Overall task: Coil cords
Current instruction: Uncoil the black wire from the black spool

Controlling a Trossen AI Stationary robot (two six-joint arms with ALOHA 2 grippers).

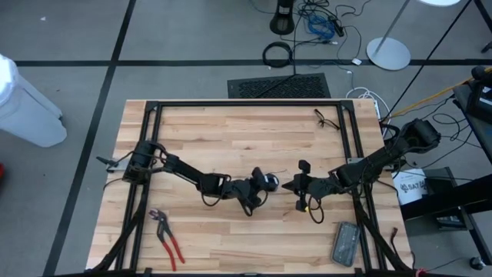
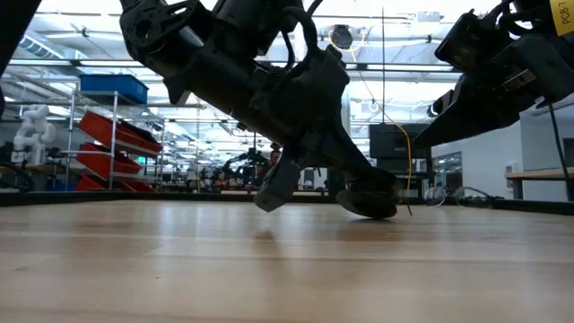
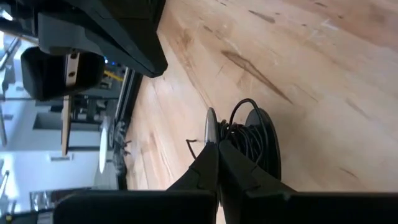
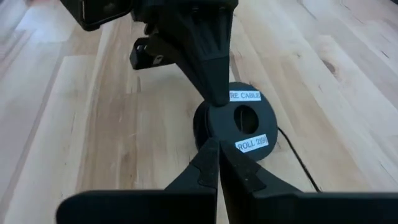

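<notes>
The cord is thin black wire wound on a small black spool (image 4: 239, 121) with white labels, sitting on the wooden table (image 1: 231, 138) at its middle. A loose strand (image 4: 300, 163) trails off it over the wood. My left gripper (image 3: 215, 148) reaches in from the table's left, shut, with its tips at the spool's rim. My right gripper (image 4: 217, 144) comes from the table's right, shut, pointing at the spool's opposite rim. In the low view the spool (image 2: 369, 203) shows as a dark lump under the left arm. My left gripper has its shut fingertips (image 4: 216, 98) against the spool's rim (image 3: 211, 127), beside the wound strands, slanting down from the table's left. Whether a strand is pinched between the tips I cannot tell. The spool rests on the table. My right gripper's tips cover the spool's near rim (image 4: 231, 148) in its wrist view; whether they touch it I cannot tell.
Red-handled pliers (image 1: 167, 237) lie near the front left. A grey flat box (image 1: 345, 243) lies at the front right. A loose black wire tangle (image 1: 327, 119) sits at the far right. Black frame rails (image 1: 246, 103) edge the table.
</notes>
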